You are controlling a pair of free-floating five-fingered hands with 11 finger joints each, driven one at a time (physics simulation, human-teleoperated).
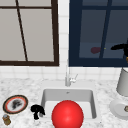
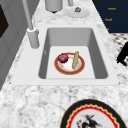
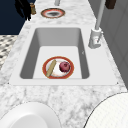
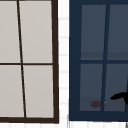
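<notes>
My left hand hovers at the sink's front left corner, fingers hanging loose and holding nothing. It also shows beside a small brown jar as the left hand. A black hand sits off the counter's front edge. High at the right, my right hand reaches left in front of the dark blue glass cabinet, fingers stretched, also seen as the right hand. A large red ball covers the sink's front. In the sink lies a red-rimmed plate with a dark red fruit and a tan stick.
A patterned plate and the jar stand on the left counter. Right of the sink are a grey canister and a white plate with a small brown item. The faucet rises behind the basin. A reddish object shows behind the cabinet glass.
</notes>
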